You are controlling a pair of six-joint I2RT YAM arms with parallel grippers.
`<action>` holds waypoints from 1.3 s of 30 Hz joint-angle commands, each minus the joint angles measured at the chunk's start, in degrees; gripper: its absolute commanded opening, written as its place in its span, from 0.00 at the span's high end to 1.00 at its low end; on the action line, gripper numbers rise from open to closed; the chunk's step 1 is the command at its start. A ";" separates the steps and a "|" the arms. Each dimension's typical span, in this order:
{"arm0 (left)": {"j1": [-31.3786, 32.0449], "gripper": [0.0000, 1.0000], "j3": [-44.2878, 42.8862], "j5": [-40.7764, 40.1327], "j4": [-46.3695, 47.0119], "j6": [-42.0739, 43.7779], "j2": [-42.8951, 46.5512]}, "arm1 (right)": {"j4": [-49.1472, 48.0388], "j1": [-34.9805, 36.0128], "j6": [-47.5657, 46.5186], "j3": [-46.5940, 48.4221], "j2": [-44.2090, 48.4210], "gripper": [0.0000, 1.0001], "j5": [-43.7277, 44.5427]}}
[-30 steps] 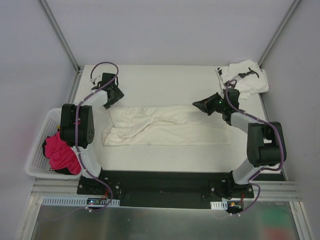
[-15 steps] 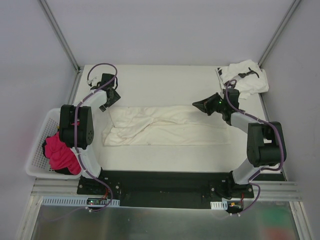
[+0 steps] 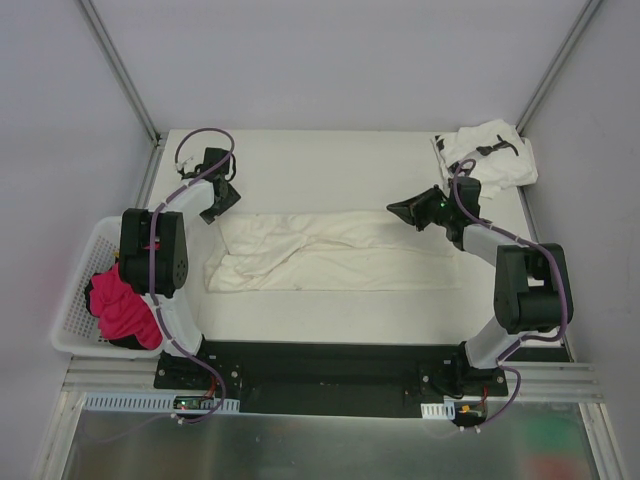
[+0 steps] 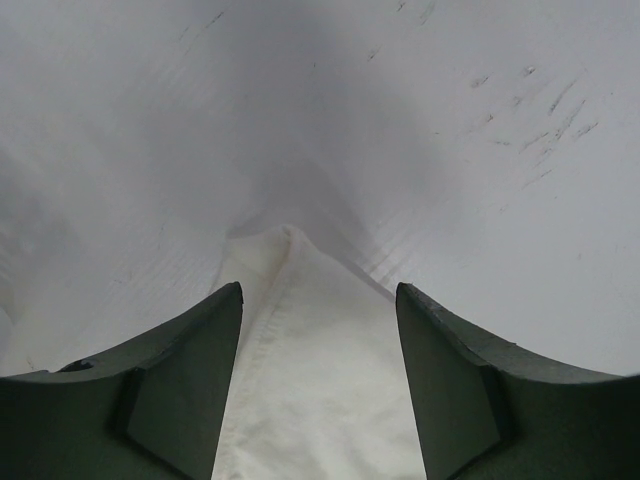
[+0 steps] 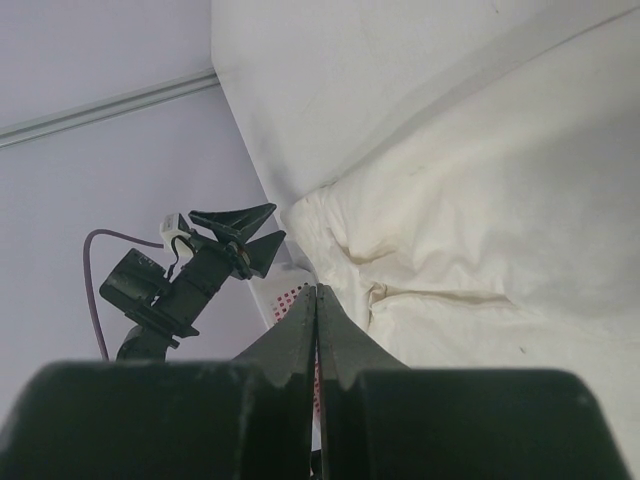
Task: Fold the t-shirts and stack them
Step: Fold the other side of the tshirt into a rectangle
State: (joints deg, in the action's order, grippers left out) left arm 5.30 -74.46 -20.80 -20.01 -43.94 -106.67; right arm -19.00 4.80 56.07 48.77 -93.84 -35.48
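Note:
The cream-white t-shirt (image 3: 330,250) lies folded into a long band across the table's middle. My left gripper (image 3: 222,198) is open at the band's far left corner. In the left wrist view that corner (image 4: 310,380) lies between the spread fingers (image 4: 180,385), and the gripper (image 4: 318,292) grips nothing. My right gripper (image 3: 400,211) hangs over the band's far edge towards the right, shut with nothing in it; its tips (image 5: 317,292) meet above the cream cloth (image 5: 480,240). The white t-shirt with black marks (image 3: 490,152) sits folded at the back right corner.
A white basket (image 3: 75,290) with a pink cloth (image 3: 118,305) in it stands off the table's left edge. Slanted frame posts rise at both back corners. The left gripper (image 5: 235,235) shows in the right wrist view.
The left gripper has shifted slightly left and its jaws have narrowed a little. The right arm and both t-shirts have stayed put.

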 commanded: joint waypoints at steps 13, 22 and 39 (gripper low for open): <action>0.24 0.43 -5.00 3.13 -1.52 -2.37 -4.68 | 0.20 -2.86 0.70 -1.14 2.26 0.99 -1.43; 0.24 0.76 -5.96 5.24 -3.81 -4.48 -6.09 | 1.34 -4.71 0.79 -2.45 4.72 0.99 -1.95; 0.24 1.00 -9.48 4.54 -5.30 -3.69 -6.44 | 4.41 -12.09 -0.70 -4.30 7.89 0.99 -3.10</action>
State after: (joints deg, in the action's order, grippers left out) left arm 5.30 -81.32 -15.49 -23.92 -47.59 -113.25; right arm -15.42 -6.26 56.05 44.93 -88.01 -36.97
